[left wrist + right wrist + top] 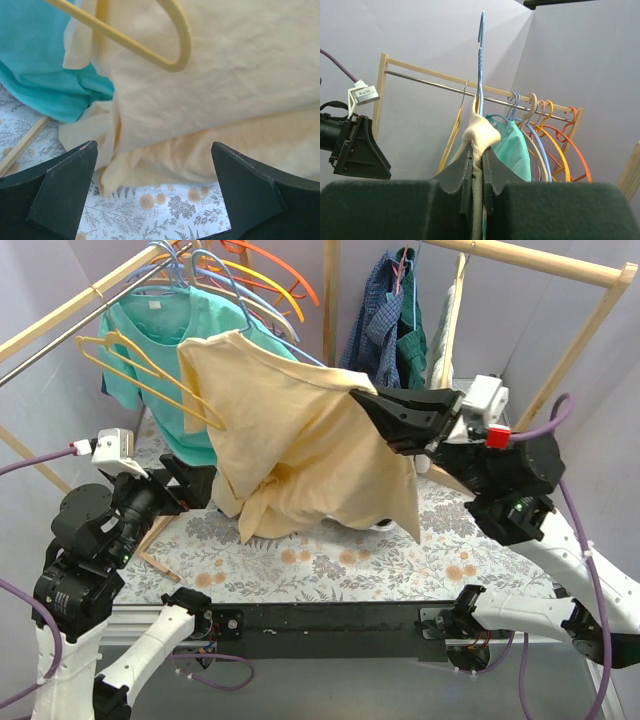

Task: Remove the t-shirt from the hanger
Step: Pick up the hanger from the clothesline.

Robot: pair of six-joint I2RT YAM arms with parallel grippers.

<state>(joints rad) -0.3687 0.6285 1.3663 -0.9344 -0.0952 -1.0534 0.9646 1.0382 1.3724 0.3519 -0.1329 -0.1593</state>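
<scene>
the cream t-shirt (300, 430) hung to the right of the yellow hanger (127, 42), stretched sideways away from it. the hanger's right end hung in front of the cloth, outside the shirt. the right gripper (476, 150), at the end of the shirt farthest from the hanger, was nearly closed, with a bunched fold of the cream cloth pinched between its fingers. the left gripper (154, 146), below the hanger, stood fully open and held nothing, with the shirt's lower folds just ahead of it.

the shirt was judged light, soft and limp: it would likely sag, drag and catch on the hanger's curved end rather than slide off cleanly. a sound second hold appeared to be the side fold nearest the hanger.

a teal shirt (160, 320) hung behind the hanger on the wooden rail (60, 312), with bare coloured hangers (270, 280) beside it. below the hanger lay a floral-print table (330, 562). grey walls enclosed the space.
</scene>
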